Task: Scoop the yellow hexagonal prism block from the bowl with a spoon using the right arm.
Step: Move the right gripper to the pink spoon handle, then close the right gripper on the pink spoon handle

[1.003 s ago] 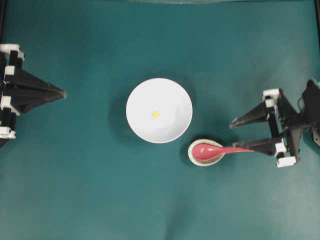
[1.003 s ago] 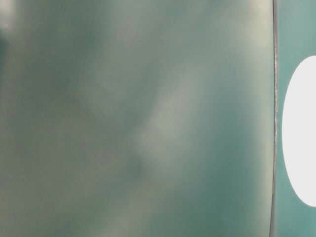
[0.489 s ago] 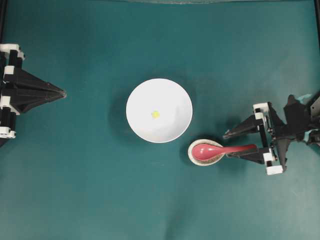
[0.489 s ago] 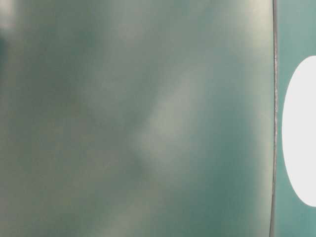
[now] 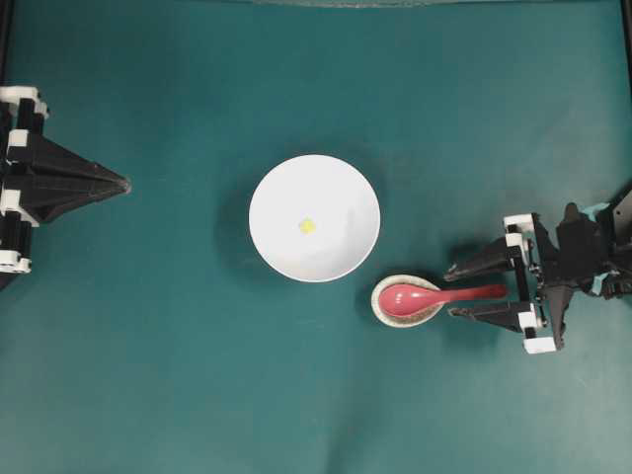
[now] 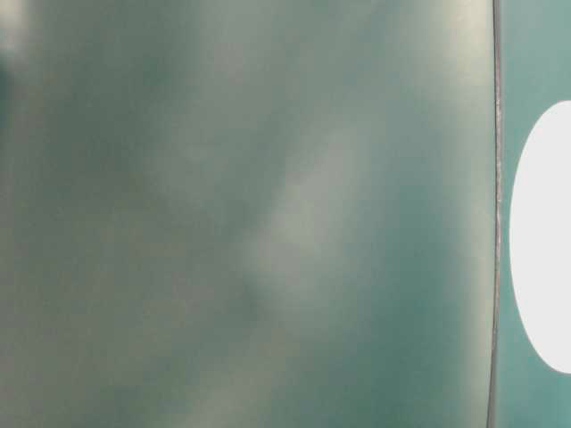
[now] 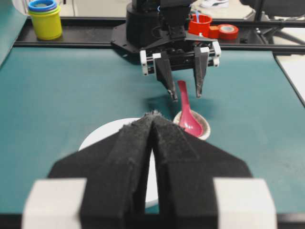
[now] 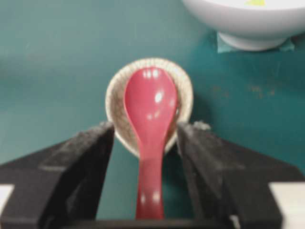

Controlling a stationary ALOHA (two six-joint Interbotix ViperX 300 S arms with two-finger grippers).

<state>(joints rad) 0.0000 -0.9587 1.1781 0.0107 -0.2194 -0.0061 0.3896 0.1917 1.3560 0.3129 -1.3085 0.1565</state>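
Note:
The white bowl (image 5: 314,217) stands mid-table with the tiny yellow hexagonal prism block (image 5: 307,226) inside it. To its lower right, the pink-red spoon (image 5: 434,295) lies with its scoop in a small speckled spoon rest (image 5: 378,296) and its handle pointing right. My right gripper (image 5: 451,291) is open, one finger on each side of the handle. In the right wrist view the spoon (image 8: 150,105) runs between the fingers (image 8: 81,157) with a gap on both sides. My left gripper (image 5: 123,184) is shut and empty at the far left, well away from the bowl.
Beyond the table's far edge, the left wrist view shows a yellow tub (image 7: 45,19), a red cup (image 7: 202,24) and a red tape roll (image 7: 228,31). The table-level view is a blur with a white oval (image 6: 544,241) at its right edge.
My right gripper has moved down and shifted so that its open fingers now straddle the spoon's handle. The spoon, bowl, block and left arm have not moved.

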